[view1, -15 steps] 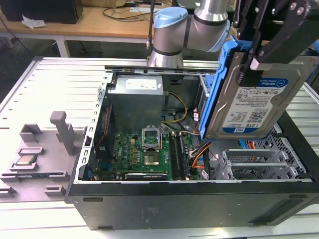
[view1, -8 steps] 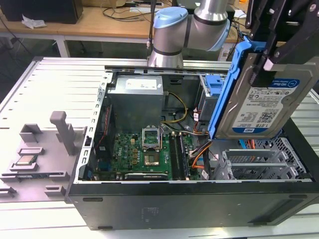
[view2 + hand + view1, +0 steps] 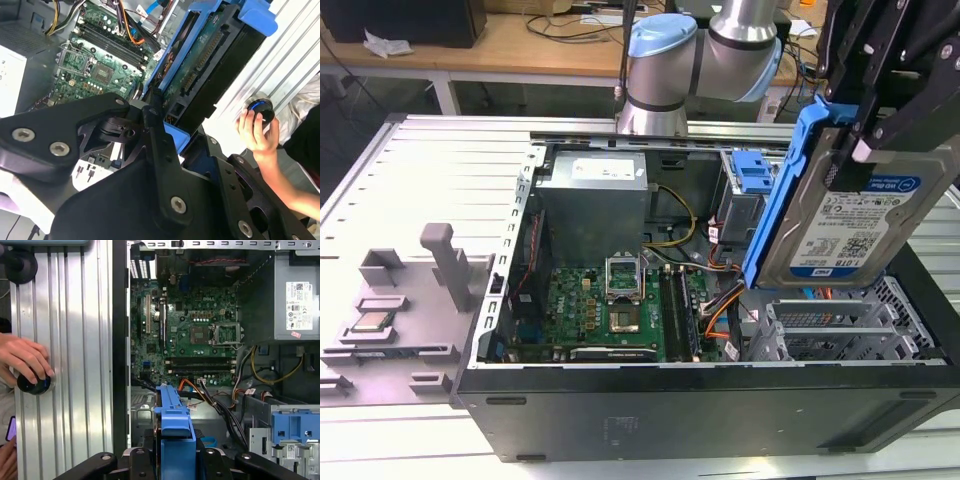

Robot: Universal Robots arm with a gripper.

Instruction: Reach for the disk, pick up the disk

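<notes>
- Already the disk [image 3: 855, 215] hangs clear of the open computer case [image 3: 720, 420], tilted on edge above the drive cage [image 3: 825, 335] at the case's end toward the exterior view's right, its blue bracket [image 3: 782, 190] framing the left side.
- The hand [image 3: 880, 95] is clenched on the disk from above, its black links closing on the upper end; in both wrist views the bracket sits between the black fingers [image 3: 155, 150].
- To my eye the pick is nearly complete: the disk touches nothing below.
- Doing this well calls for a steady grip, since a tilted load could slip, and for clearance from the orange cables [image 3: 720, 315] and the motherboard [image 3: 605, 305].
- A person's hand [image 3: 25, 357] rests on a knob [image 3: 34, 384] on the ribbed metal surface [image 3: 75, 390] beside the case.
</notes>
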